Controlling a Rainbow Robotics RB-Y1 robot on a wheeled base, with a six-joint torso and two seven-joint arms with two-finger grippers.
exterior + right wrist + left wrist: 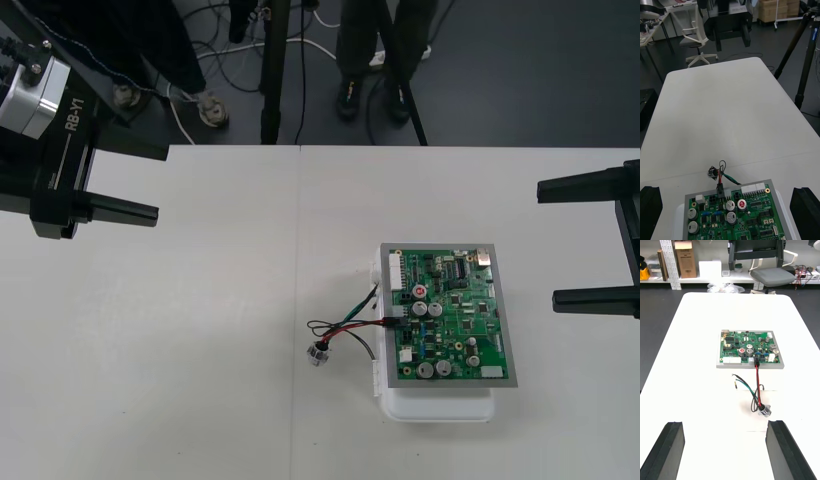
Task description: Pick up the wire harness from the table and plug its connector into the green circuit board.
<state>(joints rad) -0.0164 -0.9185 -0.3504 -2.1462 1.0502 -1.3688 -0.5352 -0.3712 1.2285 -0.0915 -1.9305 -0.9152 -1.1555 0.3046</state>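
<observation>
At lower centre, the plug [392,320] sits in the green board [452,318]; left pincer [161,183] and right pincer [548,244] stand open.

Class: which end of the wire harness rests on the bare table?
The round metal socket; the black plug at the other end sits at the green circuit board's edge.

right wrist view's edge cuts off the circuit board [737,221].
</observation>
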